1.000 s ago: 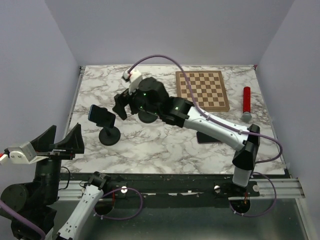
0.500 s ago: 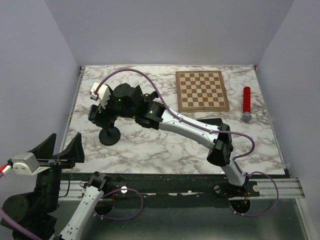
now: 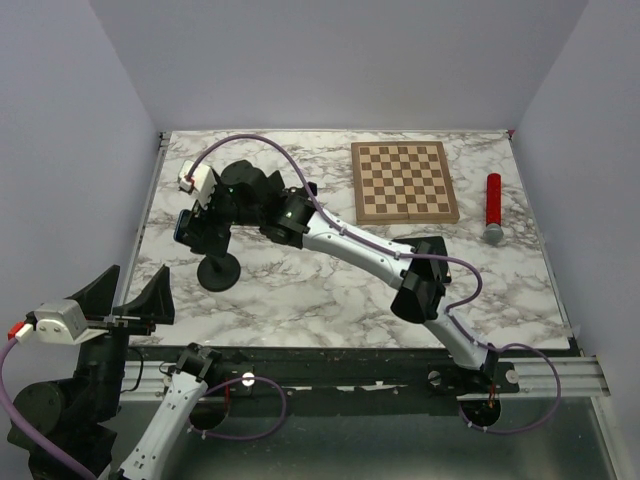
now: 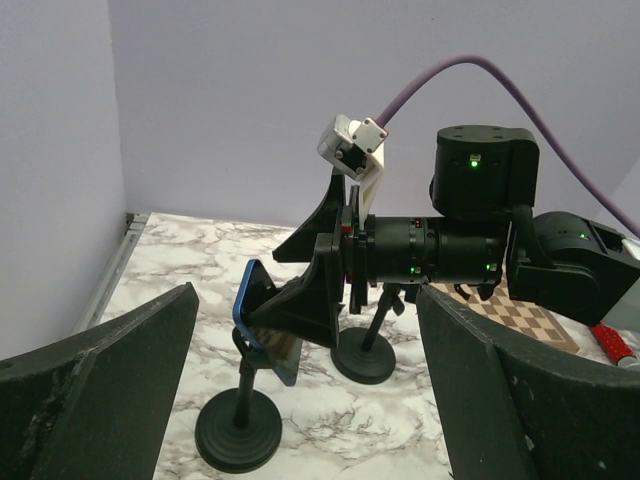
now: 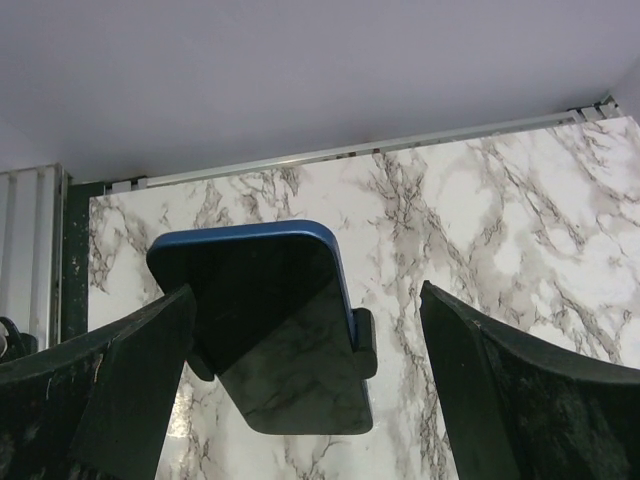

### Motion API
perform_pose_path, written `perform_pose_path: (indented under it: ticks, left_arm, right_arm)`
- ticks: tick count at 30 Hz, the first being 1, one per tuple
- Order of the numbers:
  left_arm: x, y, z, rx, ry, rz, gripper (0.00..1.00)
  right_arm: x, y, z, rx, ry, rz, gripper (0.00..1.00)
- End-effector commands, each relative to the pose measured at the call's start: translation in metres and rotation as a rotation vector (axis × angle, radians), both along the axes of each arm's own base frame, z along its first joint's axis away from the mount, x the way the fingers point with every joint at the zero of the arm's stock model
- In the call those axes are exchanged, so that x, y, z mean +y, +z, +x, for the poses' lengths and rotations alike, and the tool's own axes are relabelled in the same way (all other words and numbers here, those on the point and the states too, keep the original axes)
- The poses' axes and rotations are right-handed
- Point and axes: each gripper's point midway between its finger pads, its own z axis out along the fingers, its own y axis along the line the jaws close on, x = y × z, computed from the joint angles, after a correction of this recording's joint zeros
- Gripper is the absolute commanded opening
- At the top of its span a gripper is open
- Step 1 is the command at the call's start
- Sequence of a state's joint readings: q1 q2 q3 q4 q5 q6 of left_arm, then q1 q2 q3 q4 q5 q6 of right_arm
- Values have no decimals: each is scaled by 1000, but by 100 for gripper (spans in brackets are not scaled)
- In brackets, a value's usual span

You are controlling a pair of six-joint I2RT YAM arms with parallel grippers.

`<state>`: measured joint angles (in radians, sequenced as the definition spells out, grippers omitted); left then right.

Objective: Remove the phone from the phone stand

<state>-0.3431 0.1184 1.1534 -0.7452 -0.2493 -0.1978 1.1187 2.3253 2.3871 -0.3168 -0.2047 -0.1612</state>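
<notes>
1. On the left side of the white marble bench (image 3: 300, 292), the blue-edged black phone (image 3: 188, 228) is resting in the black round-based stand (image 3: 218, 270).
2. The right hand (image 5: 305, 300) is moving wide open towards the phone.
3. The left hand (image 3: 128, 292) is hovering wide open at the near edge.

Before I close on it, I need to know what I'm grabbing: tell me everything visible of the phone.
The phone is a slim slab with a blue edge, rounded corners and a dark glossy face mirroring the marble. It sits tilted in the black clamp of a round-based stand, towards the table's left side. The open right gripper is just short of it, not closed on it.
</notes>
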Motion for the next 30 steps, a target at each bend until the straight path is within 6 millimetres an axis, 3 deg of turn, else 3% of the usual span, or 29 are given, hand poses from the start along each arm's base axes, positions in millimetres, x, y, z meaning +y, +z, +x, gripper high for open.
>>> perform_pose_path:
  ticks: [1, 6, 13, 21, 30]
  left_arm:
    - [-5, -1, -1, -8, -29, 20, 98]
    - [-7, 0, 1, 0, -36, 21, 98]
    - [-8, 0, 3, 0, -38, 17, 99]
    - [-10, -2, 1, 9, -54, -15, 98]
    - [-10, 1, 2, 8, -54, -7, 99]
  right_arm:
    - [7, -9, -8, 21, 71, -4, 100]
    - [9, -12, -9, 41, 69, 0, 100]
    - [13, -12, -25, 39, 46, -7, 100]
    - [14, -21, -3, 21, -126, -13, 100]
    - [23, -28, -3, -39, -168, -20, 100]
